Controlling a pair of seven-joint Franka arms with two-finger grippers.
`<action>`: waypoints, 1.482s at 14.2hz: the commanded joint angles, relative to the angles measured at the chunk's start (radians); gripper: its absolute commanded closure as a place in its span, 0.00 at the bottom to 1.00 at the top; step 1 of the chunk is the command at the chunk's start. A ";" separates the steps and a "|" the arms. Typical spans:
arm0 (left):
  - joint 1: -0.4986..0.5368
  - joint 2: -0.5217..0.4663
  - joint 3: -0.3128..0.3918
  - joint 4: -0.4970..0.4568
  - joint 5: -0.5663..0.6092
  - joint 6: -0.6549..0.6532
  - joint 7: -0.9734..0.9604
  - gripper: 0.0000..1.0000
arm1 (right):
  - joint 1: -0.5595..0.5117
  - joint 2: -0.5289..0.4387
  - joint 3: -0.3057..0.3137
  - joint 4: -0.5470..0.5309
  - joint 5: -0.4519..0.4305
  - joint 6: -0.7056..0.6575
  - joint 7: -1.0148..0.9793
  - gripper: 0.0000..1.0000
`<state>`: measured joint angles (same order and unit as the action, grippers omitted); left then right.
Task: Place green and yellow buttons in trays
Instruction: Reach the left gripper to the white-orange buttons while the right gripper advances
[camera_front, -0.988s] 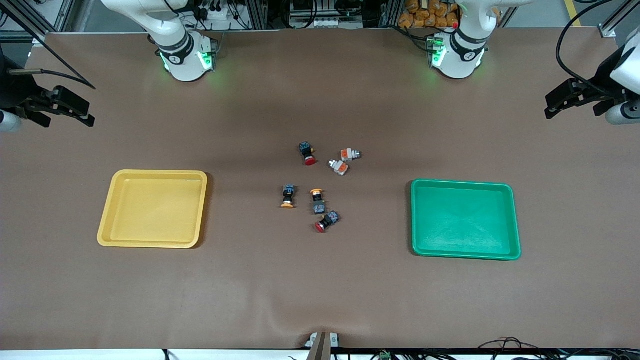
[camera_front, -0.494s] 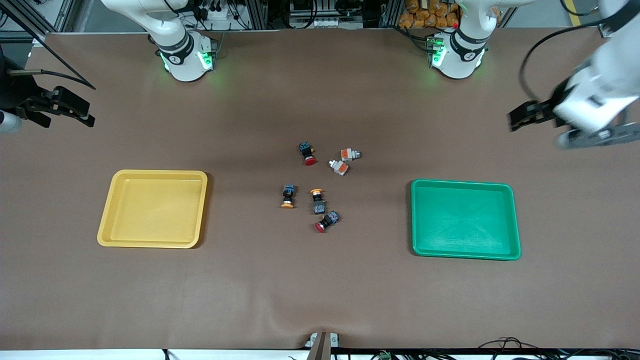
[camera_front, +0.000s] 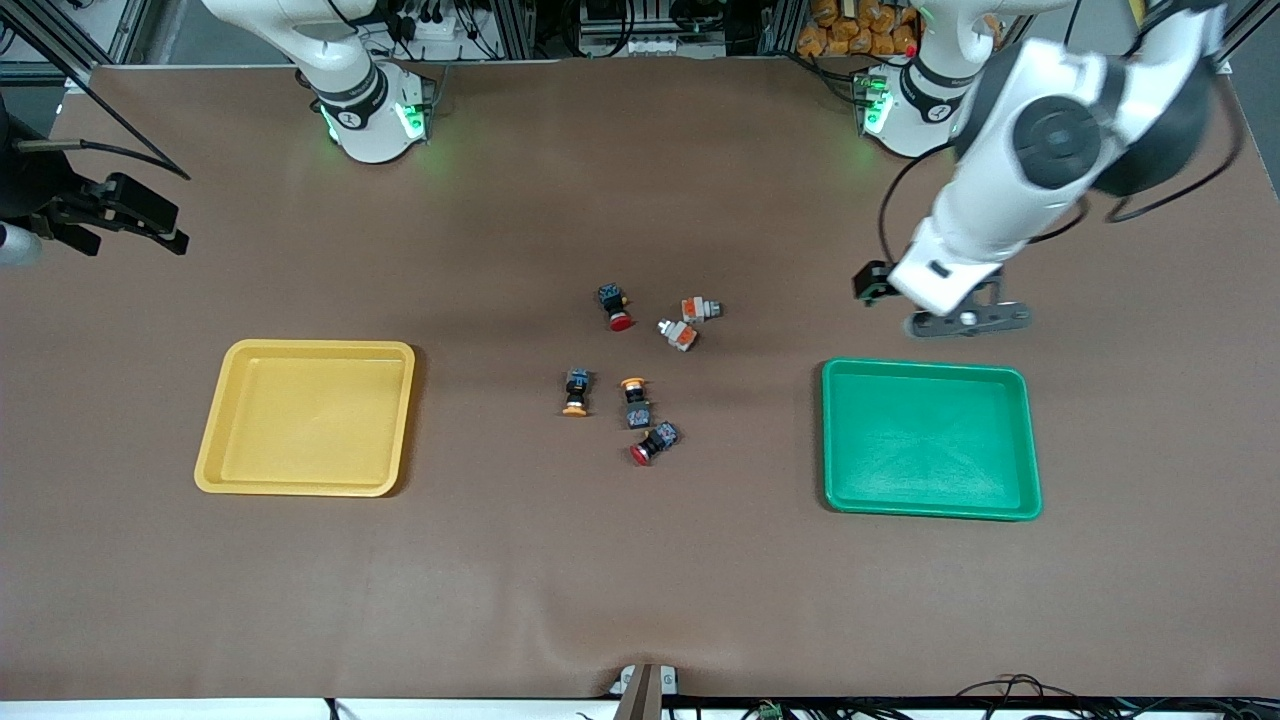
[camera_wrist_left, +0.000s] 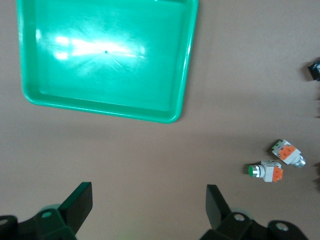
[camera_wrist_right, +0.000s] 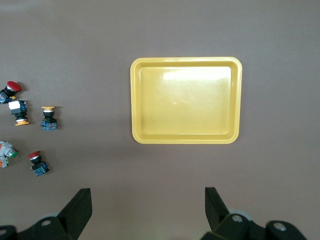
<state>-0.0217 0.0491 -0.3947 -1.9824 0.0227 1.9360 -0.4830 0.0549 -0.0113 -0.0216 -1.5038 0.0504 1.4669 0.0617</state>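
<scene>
The right gripper (camera_front: 150, 225) hangs over the bare table at the right arm's end, its arm waiting; the right wrist view shows its fingers (camera_wrist_right: 80, 207) spread wide apart with nothing between them. The yellow tray (camera_front: 305, 485) lies on the table toward that same end, with nothing in it. In the middle of the table lie the buttons: two black-bodied ones with orange-yellow caps (camera_front: 576, 392) (camera_front: 635, 400) beside each other, a red-capped switch (camera_front: 652, 443) just nearer the front camera than they are, another red-capped switch (camera_front: 614, 306) farther from it, and beside that one the two whitish-grey buttons (camera_front: 699, 309) (camera_front: 679, 334), close together. None of them is in a tray. The green tray (camera_front: 930, 510), also with nothing in it, lies toward the left arm's end. The left gripper (camera_front: 880, 285) is over the bare table just beside the green tray's edge farthest from the front camera, its fingers (camera_wrist_left: 80, 205) wide apart and holding nothing
</scene>
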 joint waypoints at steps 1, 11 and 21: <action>0.009 -0.015 -0.047 -0.096 -0.014 0.092 -0.064 0.00 | -0.026 0.033 0.019 0.023 -0.014 -0.013 0.001 0.00; -0.068 0.195 -0.236 -0.171 -0.004 0.302 -0.481 0.00 | -0.026 0.212 0.020 0.025 -0.029 -0.013 0.003 0.00; -0.172 0.469 -0.233 -0.098 0.284 0.498 -0.723 0.00 | 0.107 0.284 0.025 0.025 0.034 0.082 0.020 0.00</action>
<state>-0.1770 0.4671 -0.6248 -2.1308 0.2403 2.4355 -1.1652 0.1312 0.2542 0.0038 -1.5028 0.0505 1.5422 0.0678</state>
